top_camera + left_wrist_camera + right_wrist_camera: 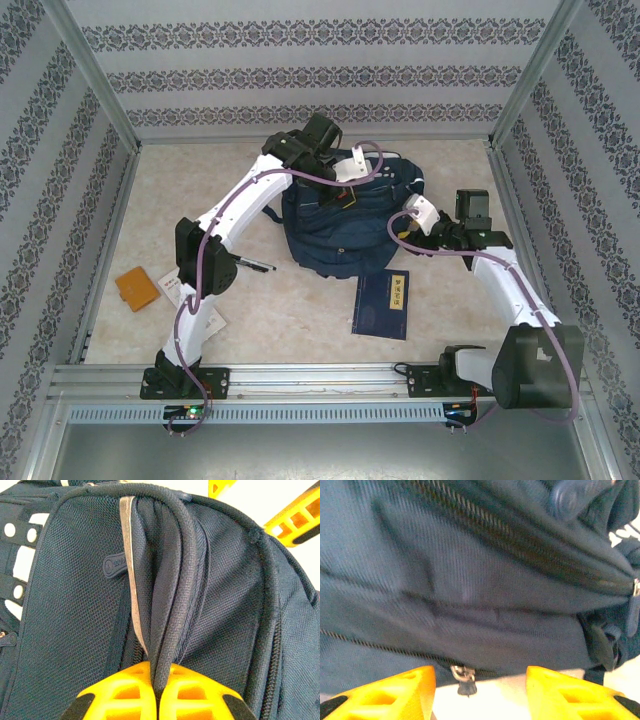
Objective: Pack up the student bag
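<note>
The student bag (340,230), a large dark navy backpack, lies in the middle of the table. My left gripper (348,190) reaches over its far end. In the left wrist view that gripper (159,680) is shut on the bag's dark piped fabric edge, with mesh fabric (75,610) on both sides. My right gripper (403,225) sits at the bag's right side. In the right wrist view it (480,685) stands open, and a small metal zipper pull (464,677) hangs between its yellow fingers (400,690) without touching them. The bag (470,580) is blurred there.
A flat navy book (382,303) lies just in front of the bag. A pen (252,265), a white card (172,292) and an orange pad (135,288) lie at the left near my left arm. Patterned walls enclose the table on three sides.
</note>
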You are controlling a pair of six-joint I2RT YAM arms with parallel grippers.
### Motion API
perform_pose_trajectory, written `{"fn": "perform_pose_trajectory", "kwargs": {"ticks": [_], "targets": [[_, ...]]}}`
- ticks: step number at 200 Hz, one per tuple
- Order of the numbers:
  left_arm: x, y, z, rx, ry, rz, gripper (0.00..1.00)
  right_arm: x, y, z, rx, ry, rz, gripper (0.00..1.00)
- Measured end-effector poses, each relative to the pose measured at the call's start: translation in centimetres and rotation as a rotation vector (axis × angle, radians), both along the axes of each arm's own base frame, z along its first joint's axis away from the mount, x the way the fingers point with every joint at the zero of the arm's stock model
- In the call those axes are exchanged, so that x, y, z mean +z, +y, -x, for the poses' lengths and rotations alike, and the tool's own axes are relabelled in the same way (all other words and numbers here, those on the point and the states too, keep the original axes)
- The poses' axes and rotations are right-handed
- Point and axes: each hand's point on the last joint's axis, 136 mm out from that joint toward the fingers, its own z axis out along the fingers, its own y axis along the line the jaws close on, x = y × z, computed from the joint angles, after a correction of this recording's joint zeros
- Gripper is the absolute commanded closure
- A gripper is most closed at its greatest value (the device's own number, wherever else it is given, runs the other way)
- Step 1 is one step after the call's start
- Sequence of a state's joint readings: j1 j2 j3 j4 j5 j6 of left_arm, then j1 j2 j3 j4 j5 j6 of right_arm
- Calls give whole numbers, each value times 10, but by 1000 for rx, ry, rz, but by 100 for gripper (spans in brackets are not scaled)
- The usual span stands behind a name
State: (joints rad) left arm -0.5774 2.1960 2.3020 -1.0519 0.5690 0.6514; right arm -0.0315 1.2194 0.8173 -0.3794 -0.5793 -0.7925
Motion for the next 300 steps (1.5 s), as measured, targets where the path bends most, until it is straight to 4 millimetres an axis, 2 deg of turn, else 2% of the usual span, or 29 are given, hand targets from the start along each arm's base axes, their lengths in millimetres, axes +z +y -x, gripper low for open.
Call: {"fn": "perform_pose_trajectory", "kwargs": {"ticks": [37, 98, 136, 183, 239, 269, 300], "targets": [[-12, 5, 5, -29, 8, -21, 100, -20, -12, 9, 51, 47, 44, 49], [-16, 3, 8, -48, 16, -13, 100, -28, 2, 11, 212, -46, 47, 50], [-9, 3, 4, -44, -4, 7, 100, -35, 5, 8, 239, -63, 37, 52], [2, 6, 0, -32, -28, 33, 100, -52, 5, 16, 231, -45, 29, 54], [8, 7, 4, -40, -25, 50, 100, -48, 11, 12, 223, -70, -9, 52], [8, 8, 6, -41, -23, 51, 100, -46, 13, 12, 229, -72, -27, 68], [7, 8, 5, -40, -24, 51, 100, -46, 14, 12, 233, -75, -28, 79]]}}
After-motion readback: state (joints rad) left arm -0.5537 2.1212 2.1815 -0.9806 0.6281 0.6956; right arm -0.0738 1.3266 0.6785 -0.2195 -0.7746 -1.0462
